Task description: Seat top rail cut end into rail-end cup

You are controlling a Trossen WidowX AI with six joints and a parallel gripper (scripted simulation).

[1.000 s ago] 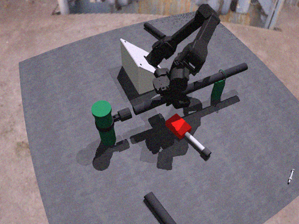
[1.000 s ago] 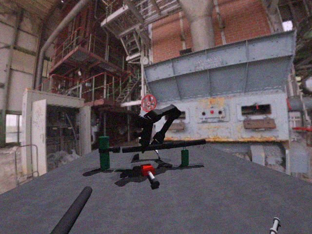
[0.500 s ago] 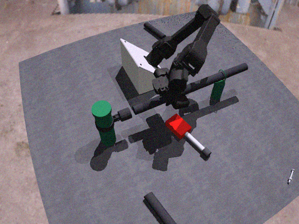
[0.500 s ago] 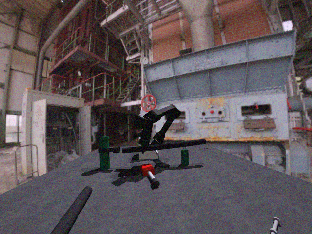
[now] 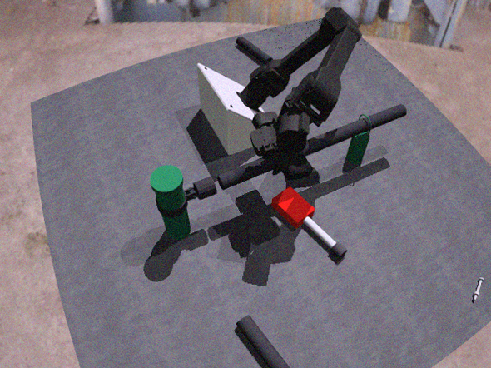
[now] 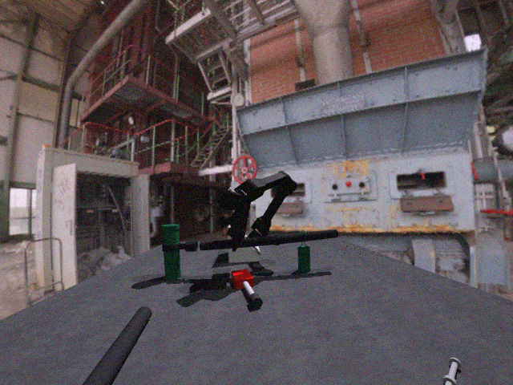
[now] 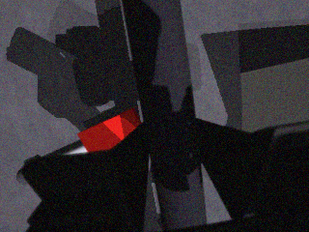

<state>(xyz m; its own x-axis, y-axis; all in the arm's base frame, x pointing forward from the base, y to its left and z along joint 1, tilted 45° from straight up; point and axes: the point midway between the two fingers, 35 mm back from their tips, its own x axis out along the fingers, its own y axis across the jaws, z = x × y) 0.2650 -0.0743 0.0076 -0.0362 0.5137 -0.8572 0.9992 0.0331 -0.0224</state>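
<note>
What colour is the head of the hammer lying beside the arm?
Red; the hammer head shows best in the top view.

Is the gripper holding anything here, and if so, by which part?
Yes: the gripper is shut on the fence top rail, gripping it along its middle stretch, nearer the cut end than the loop cap.

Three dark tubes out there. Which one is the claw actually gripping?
The long rail running through the loop on the short green post; the claw is shut on it, off the mat. The other two tubes lie loose.
</note>
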